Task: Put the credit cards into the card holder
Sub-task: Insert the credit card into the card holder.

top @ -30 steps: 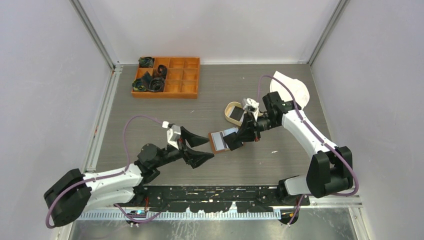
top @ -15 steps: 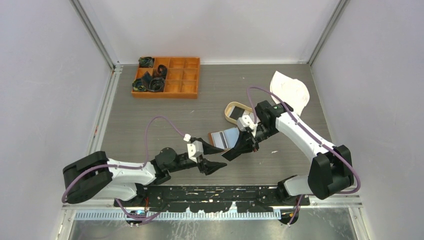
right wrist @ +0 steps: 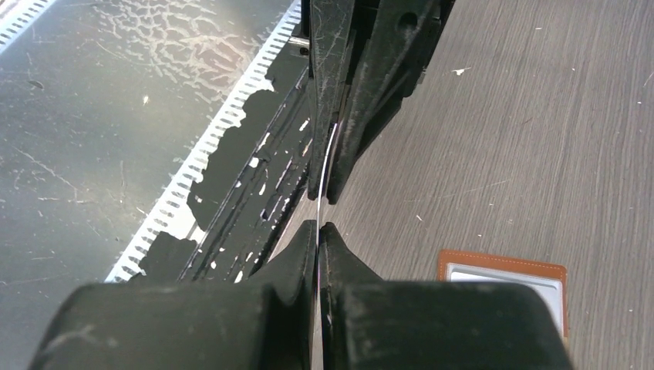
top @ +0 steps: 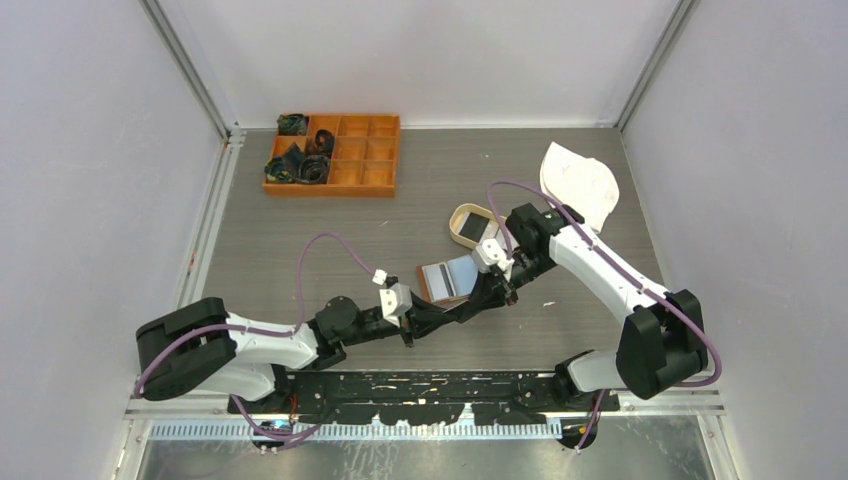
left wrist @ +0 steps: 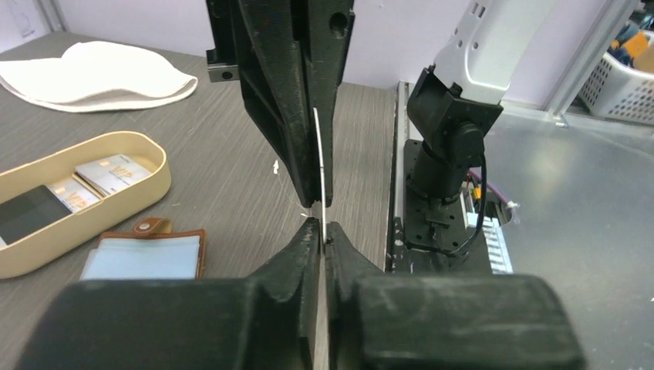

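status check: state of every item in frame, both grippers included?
left gripper: shut on the card.
right gripper: shut on the same card, opposite end.
card: pinched between both grippers, seen edge-on.
card holder: open, flat on the table.
tray: upright, cards lying flat inside.
orange box: upright, dark items in its left compartments.
white cloth: lying loose on the table.

We see the held card only as a thin pale line pinched by the left hand and the right hand, so we cannot tell its colour. From above the hands hide it. The left hand covers the bottom of the card holder. The tray runs off the left edge. Words on the tray cards are too small to read, except "VIP".
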Motion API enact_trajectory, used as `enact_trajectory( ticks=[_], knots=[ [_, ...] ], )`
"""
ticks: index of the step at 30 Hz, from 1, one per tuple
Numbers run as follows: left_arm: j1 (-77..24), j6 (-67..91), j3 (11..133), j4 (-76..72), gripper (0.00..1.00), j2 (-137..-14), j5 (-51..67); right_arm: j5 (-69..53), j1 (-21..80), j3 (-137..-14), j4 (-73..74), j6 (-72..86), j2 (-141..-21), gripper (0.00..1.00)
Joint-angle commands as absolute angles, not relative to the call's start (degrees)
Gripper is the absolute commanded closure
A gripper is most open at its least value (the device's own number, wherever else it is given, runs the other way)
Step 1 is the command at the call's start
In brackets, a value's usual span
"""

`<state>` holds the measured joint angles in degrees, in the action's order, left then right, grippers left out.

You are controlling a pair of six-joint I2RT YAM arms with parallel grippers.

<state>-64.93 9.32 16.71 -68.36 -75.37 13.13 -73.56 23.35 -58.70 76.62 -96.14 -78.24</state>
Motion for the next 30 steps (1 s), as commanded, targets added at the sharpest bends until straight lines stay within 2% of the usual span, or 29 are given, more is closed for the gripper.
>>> enact_trajectory(
  ticks=[1, 3, 5, 8, 12, 17, 30],
  knots=[
    [-65.03, 10.87, 19.07, -74.09, 1.00, -75.42, 12.20, -73.05, 23.97, -59.76, 77.77, -97.64, -77.95, 0.99],
    [-65.00, 11.99, 18.86, -74.09, 1.00, -75.18, 11.99, -72.66, 23.96, -59.92, 77.18, -96.13, -77.79, 0.99],
    [-65.00, 13.14, 18.26, -74.49, 1.00, -74.56, 11.20, -72.17, 23.91, -60.02, 75.43, -93.11, -77.49, 0.92],
    [-65.01, 15.74, 16.23, -76.64, 1.00, -73.22, 7.66, -70.88, 23.91, -60.03, 69.99, -83.83, -76.61, 0.65],
    [-64.92, 21.36, 12.95, -81.14, 1.00, -72.70, 3.50, -69.43, 23.91, -59.94, 65.04, -74.43, -75.97, 0.47],
    [-64.36, 27.35, 11.55, -82.00, 1.00, -72.23, 1.02, -68.54, 23.94, -60.28, 61.94, -68.30, -76.52, 0.42],
    [-60.16, 34.16, 10.99, -82.00, 1.00, -71.35, 3.47, -68.92, 24.57, -59.89, 51.83, -51.90, -77.64, 0.42]
  ],
)
